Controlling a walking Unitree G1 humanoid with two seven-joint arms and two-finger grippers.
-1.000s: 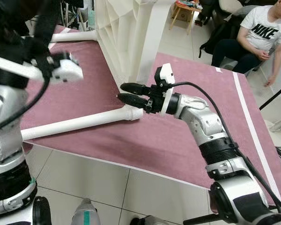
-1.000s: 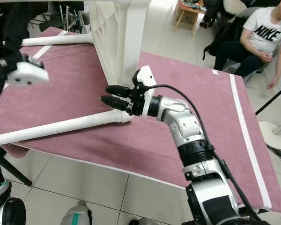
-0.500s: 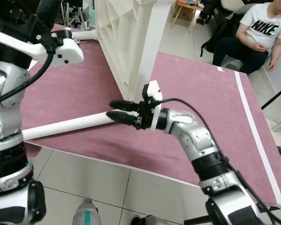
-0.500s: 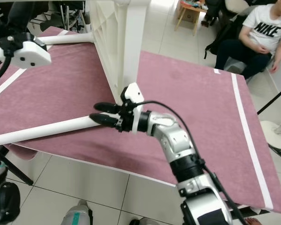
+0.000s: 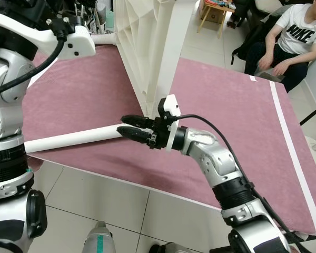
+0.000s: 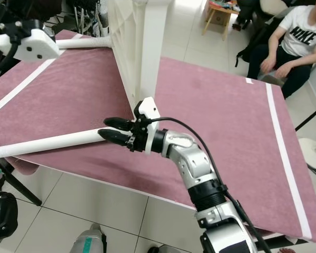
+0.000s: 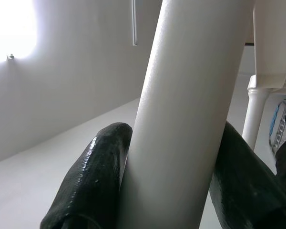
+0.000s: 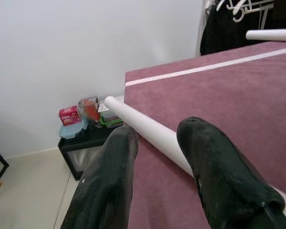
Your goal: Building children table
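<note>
A white table top (image 5: 142, 52) stands on its edge on a pink mat (image 5: 226, 105). A long white leg (image 5: 68, 139) lies across the mat's front. My right gripper (image 5: 122, 124) is at that leg's near end, open, with both fingers above the tube (image 8: 148, 133). My left arm (image 5: 58, 31) is raised at the upper left. In the left wrist view my left gripper (image 7: 171, 138) is shut on another white leg (image 7: 181, 95), which joins the table top. A further leg (image 5: 102, 38) sticks out at the back.
The mat's front edge (image 5: 121, 182) drops to a tiled floor. A person (image 5: 295, 31) sits at the back right beside a small wooden stool (image 5: 213, 13). Past the leg's far end stands a black shelf (image 8: 86, 138) with food containers.
My right gripper has moved left, from over the lying leg's end to a little further left above it. The head camera has shifted a little.
</note>
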